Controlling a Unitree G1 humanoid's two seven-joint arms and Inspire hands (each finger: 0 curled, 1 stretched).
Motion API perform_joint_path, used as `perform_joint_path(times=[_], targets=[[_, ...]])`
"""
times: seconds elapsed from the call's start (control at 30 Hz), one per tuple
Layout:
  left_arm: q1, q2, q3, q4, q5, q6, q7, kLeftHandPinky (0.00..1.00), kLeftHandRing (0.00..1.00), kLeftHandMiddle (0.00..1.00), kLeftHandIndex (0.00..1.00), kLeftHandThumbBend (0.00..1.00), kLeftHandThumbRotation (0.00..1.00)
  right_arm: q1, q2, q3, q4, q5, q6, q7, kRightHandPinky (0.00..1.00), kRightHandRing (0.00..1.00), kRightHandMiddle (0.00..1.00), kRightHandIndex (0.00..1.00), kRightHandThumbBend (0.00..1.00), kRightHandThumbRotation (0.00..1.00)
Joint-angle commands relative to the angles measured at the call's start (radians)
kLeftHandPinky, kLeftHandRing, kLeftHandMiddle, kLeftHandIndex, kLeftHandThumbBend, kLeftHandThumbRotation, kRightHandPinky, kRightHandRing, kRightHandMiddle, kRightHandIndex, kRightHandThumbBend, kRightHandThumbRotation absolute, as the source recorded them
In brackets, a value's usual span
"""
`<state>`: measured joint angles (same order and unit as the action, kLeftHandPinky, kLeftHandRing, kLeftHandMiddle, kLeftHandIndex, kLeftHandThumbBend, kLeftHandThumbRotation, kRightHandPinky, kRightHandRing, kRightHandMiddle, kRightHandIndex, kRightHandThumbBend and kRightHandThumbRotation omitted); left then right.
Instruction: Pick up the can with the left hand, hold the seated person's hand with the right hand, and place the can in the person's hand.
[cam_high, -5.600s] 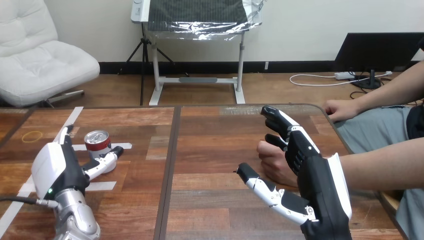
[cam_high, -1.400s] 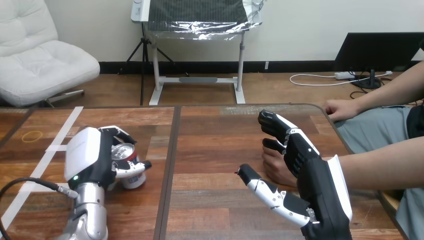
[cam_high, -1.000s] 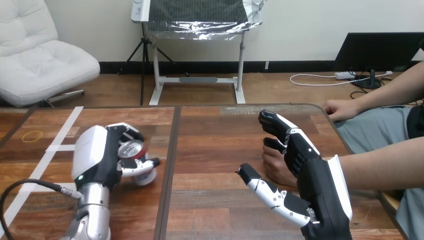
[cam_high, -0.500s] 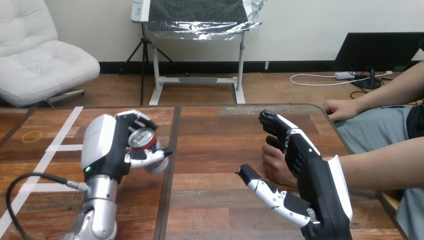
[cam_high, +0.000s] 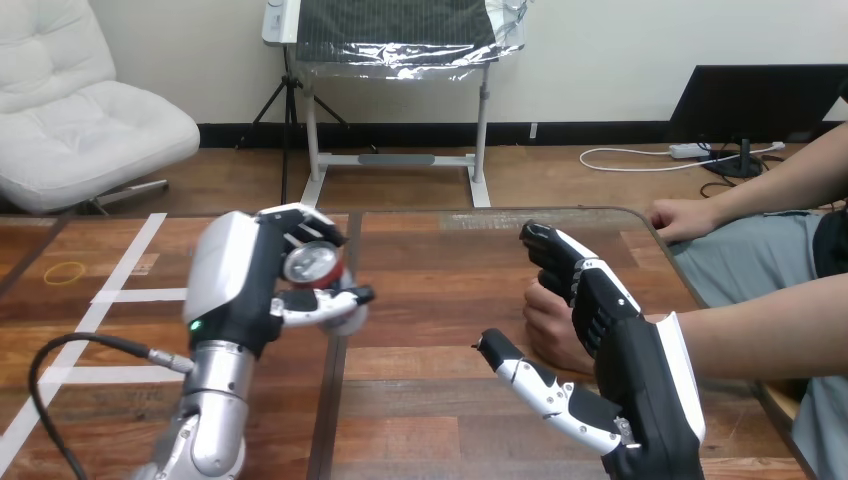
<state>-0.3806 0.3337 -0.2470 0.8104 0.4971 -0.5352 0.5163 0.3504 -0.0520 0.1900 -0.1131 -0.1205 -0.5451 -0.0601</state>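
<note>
My left hand (cam_high: 240, 285) is shut on the red can (cam_high: 318, 272), fingers over its top side and thumb under it. The can is off the table and tilted, its silver lid facing me, over the seam between the two table boards. The person's hand (cam_high: 547, 322) rests on the table at right of centre, loosely closed. My right hand (cam_high: 610, 330) stands right beside it, on its right side. Its fingers (cam_high: 560, 255) reach over the top of the person's hand, and its thumb (cam_high: 525, 375) sticks out straight below, apart from it.
The person's other hand (cam_high: 682, 217) rests at the table's far right edge. White tape strips (cam_high: 125, 296) and a yellow rubber band (cam_high: 64, 271) lie on the left board. A black cable (cam_high: 70, 350) loops beside my left forearm.
My left hand closed on the can, lifted it off the table and carried it right towards the middle, tilting it. My right hand and the person's hand have stayed put.
</note>
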Motion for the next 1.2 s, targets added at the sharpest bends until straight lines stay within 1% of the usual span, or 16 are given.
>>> perform_joint_path(times=[0.0, 0.1, 0.27, 0.47, 0.57, 0.63, 0.7, 0.77, 0.8, 0.87, 0.9, 0.97, 1.0, 1.07, 1.1, 1.17], targets=[[-0.01, -0.018, 0.02, -0.234, -0.036, -0.04, -0.053, 0.35, 0.39, 0.45, 0.48, 0.68, 0.0, -0.071, 0.02, -0.026, -0.012, -0.008, -0.013, -0.013, 0.9, 0.89, 0.88, 0.83, 0.6, 0.17], [0.001, -0.024, 0.024, -0.266, -0.049, -0.047, -0.075, 0.35, 0.38, 0.45, 0.48, 0.68, 0.0, -0.074, 0.013, -0.036, -0.019, -0.032, 0.002, -0.02, 0.91, 0.89, 0.88, 0.84, 0.6, 0.19], [0.014, -0.032, 0.028, -0.308, -0.051, -0.047, -0.095, 0.33, 0.36, 0.43, 0.47, 0.68, 0.0, -0.082, -0.003, -0.056, -0.027, -0.054, 0.025, -0.023, 0.92, 0.9, 0.89, 0.85, 0.6, 0.21], [0.036, -0.042, 0.032, -0.377, -0.042, -0.024, -0.125, 0.3, 0.34, 0.42, 0.47, 0.68, 0.0, -0.092, -0.034, -0.096, -0.053, -0.103, 0.088, -0.025, 0.92, 0.91, 0.91, 0.87, 0.63, 0.23], [0.046, -0.048, 0.035, -0.408, -0.043, -0.017, -0.143, 0.3, 0.34, 0.42, 0.47, 0.68, 0.0, -0.1, -0.058, -0.12, -0.07, -0.144, 0.13, -0.023, 0.91, 0.91, 0.92, 0.88, 0.64, 0.23], [0.054, -0.05, 0.036, -0.432, -0.043, -0.011, -0.157, 0.3, 0.34, 0.42, 0.47, 0.68, 0.0, -0.105, -0.079, -0.138, -0.084, -0.185, 0.164, -0.024, 0.9, 0.91, 0.92, 0.89, 0.64, 0.24], [0.061, -0.052, 0.038, -0.451, -0.04, -0.006, -0.168, 0.3, 0.34, 0.42, 0.47, 0.67, 0.0, -0.111, -0.099, -0.154, -0.093, -0.22, 0.185, -0.026, 0.88, 0.91, 0.92, 0.89, 0.64, 0.24], [0.066, -0.054, 0.04, -0.465, -0.037, -0.003, -0.175, 0.3, 0.34, 0.42, 0.47, 0.67, 0.0, -0.117, -0.112, -0.165, -0.097, -0.244, 0.196, -0.028, 0.85, 0.9, 0.92, 0.89, 0.64, 0.22], [0.068, -0.055, 0.04, -0.472, -0.036, -0.003, -0.179, 0.3, 0.34, 0.42, 0.47, 0.67, 0.0, -0.122, -0.13, -0.176, -0.1, -0.278, 0.203, -0.033, 0.85, 0.9, 0.92, 0.89, 0.64, 0.22], [0.071, -0.056, 0.042, -0.479, -0.035, -0.004, -0.184, 0.3, 0.34, 0.42, 0.47, 0.67, 0.0, -0.13, -0.149, -0.185, -0.101, -0.316, 0.213, -0.04, 0.83, 0.89, 0.92, 0.89, 0.64, 0.18], [0.072, -0.056, 0.042, -0.484, -0.033, -0.005, -0.185, 0.3, 0.34, 0.42, 0.47, 0.67, 0.0, -0.135, -0.168, -0.193, -0.105, -0.351, 0.224, -0.043, 0.82, 0.89, 0.92, 0.89, 0.64, 0.17], [0.075, -0.056, 0.043, -0.491, -0.03, -0.005, -0.188, 0.3, 0.35, 0.43, 0.47, 0.67, 0.0, -0.14, -0.186, -0.201, -0.111, -0.389, 0.239, -0.044, 0.8, 0.89, 0.92, 0.89, 0.63, 0.13], [0.077, -0.057, 0.043, -0.495, -0.029, -0.007, -0.188, 0.3, 0.35, 0.43, 0.47, 0.67, 0.0, -0.143, -0.202, -0.209, -0.118, -0.415, 0.257, -0.038, 0.79, 0.88, 0.92, 0.89, 0.63, 0.12], [0.079, -0.058, 0.044, -0.5, -0.028, -0.008, -0.19, 0.31, 0.35, 0.43, 0.47, 0.68, 0.0, -0.146, -0.217, -0.216, -0.127, -0.442, 0.279, -0.031, 0.76, 0.88, 0.92, 0.9, 0.65, 0.07], [0.08, -0.058, 0.043, -0.501, -0.029, -0.011, -0.19, 0.31, 0.35, 0.43, 0.47, 0.68, 0.0, -0.149, -0.232, -0.223, -0.136, -0.463, 0.3, -0.021, 0.76, 0.88, 0.92, 0.9, 0.65, 0.06], [0.082, -0.058, 0.043, -0.504, -0.029, -0.014, -0.192, 0.31, 0.36, 0.43, 0.47, 0.68, 0.0, -0.152, -0.247, -0.228, -0.147, -0.485, 0.326, -0.011, 0.75, 0.88, 0.92, 0.89, 0.67, 0.04]])
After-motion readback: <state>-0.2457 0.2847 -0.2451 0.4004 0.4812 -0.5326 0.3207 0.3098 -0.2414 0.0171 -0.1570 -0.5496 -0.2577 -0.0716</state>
